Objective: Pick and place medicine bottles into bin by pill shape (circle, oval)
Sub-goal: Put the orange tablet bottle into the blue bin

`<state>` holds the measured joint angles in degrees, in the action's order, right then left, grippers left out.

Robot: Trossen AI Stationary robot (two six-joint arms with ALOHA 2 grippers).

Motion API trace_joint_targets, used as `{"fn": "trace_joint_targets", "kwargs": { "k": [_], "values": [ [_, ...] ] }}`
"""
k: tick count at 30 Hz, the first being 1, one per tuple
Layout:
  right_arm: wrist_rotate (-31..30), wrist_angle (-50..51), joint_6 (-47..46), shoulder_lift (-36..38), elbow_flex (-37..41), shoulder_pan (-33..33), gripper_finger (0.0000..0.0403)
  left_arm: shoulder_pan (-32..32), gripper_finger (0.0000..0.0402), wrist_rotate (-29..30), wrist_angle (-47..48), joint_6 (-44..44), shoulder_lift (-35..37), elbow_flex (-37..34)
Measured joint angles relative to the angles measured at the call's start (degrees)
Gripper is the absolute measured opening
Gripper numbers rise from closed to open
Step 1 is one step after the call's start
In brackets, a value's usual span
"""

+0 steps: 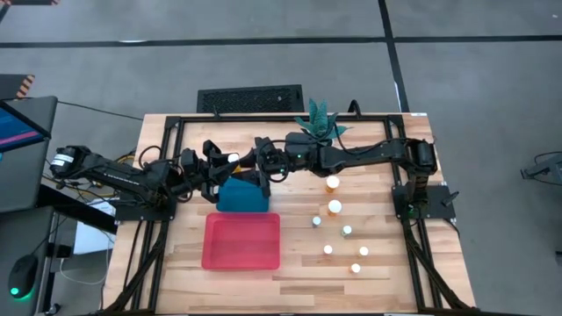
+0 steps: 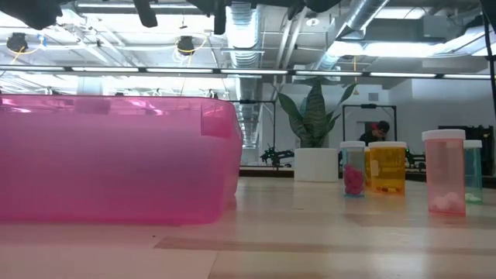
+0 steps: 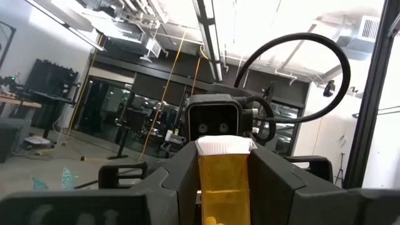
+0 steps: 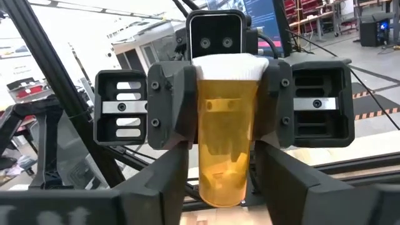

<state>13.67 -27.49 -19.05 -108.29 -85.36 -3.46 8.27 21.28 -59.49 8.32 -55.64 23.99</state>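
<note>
One medicine bottle (image 4: 226, 144) with an amber body and a white cap is held in the air between my two grippers, above the blue bin (image 1: 243, 195). My left gripper (image 1: 228, 165) comes from the table's left and is shut on the bottle. My right gripper (image 1: 253, 165) comes from the table's right and is still closing on it. The bottle also shows in the left wrist view (image 3: 224, 184). Several other small white-capped bottles (image 1: 335, 207) stand on the table's right half. The pink bin (image 1: 241, 241) sits in front of the blue one. My left gripper pinches the bottle's upper body just under the white cap (image 4: 228, 65) between its two fingers (image 4: 175, 106). The fingers come level from the table's left and lie across the bottle. The bottle is upright, cap up, clear of the table. My right gripper has its two fingers (image 4: 169, 175) on either side of the bottle's lower body (image 4: 225, 181), below the left gripper's fingers. They come level from the table's right, across the bottle.
A white pot with a green plant (image 1: 320, 118) stands at the table's far edge. In the low view the pink bin (image 2: 116, 155) fills the left. Several bottles (image 2: 387, 167) and the pot (image 2: 316, 164) stand to the right. Bare wood lies at the near right.
</note>
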Motion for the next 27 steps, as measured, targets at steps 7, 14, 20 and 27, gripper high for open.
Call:
{"fn": "trace_joint_targets", "kwargs": {
  "k": [7,14,20,27],
  "values": [
    [0.1,0.2,0.0,0.0,0.0,0.0,0.0140,0.0,0.0112,0.0,0.0,0.5,0.0,0.0],
    [0.0,0.3,0.0,0.0,0.0,0.0,0.0103,0.0,0.0112,0.3,0.2,1.3,0.0,0.0],
    [0.1,0.6,0.0,0.0,0.0,0.0,0.0103,0.0,0.0129,0.4,1.5,4.2,0.1,0.0],
    [0.1,0.4,0.0,0.0,0.0,0.0,0.0106,0.0,0.0185,-0.5,1.9,5.0,0.0,0.0]
  ]
}}
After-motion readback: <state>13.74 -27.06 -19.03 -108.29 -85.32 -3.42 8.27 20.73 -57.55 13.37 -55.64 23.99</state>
